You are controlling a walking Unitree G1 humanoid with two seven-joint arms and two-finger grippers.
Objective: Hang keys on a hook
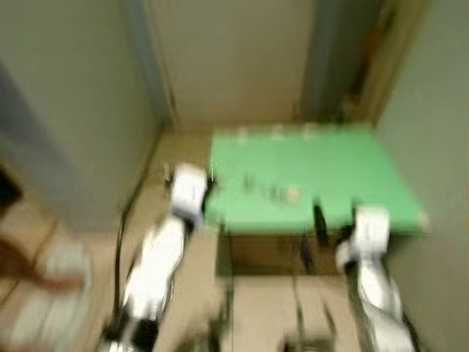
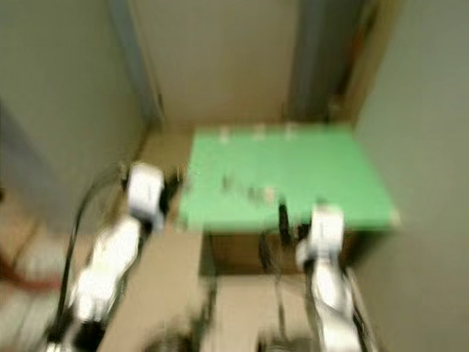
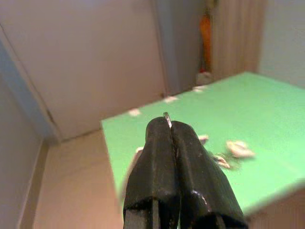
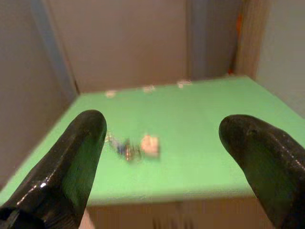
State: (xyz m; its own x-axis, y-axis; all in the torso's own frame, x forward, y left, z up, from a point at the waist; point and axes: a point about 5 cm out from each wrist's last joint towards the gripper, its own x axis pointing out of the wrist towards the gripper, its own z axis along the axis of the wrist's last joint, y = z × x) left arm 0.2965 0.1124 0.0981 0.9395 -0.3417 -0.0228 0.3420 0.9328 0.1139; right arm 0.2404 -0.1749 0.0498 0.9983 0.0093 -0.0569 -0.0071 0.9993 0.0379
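The head views are blurred. A green tabletop [image 1: 330,165] stands ahead in a narrow corner. A small bunch of keys [image 1: 275,193] with a pale tag lies near its front middle, also in the right wrist view as keys [image 4: 138,145]. Three small white pieces [image 1: 277,132] sit along the far edge. My left gripper [image 3: 169,125] is shut, level with the table's left front corner; a thin silver bit pokes out at its tips, and I cannot tell what it is. My right gripper [image 4: 162,138] is open at the front edge, facing the keys, with nothing between its fingers.
Walls close in on both sides, and a pale door [image 1: 234,51] stands behind the table. A dark cable [image 1: 124,213] runs down on the left. Something orange [image 3: 206,28] hangs in the back right corner. Blurred pale and brown shapes [image 1: 51,282] lie low on the left.
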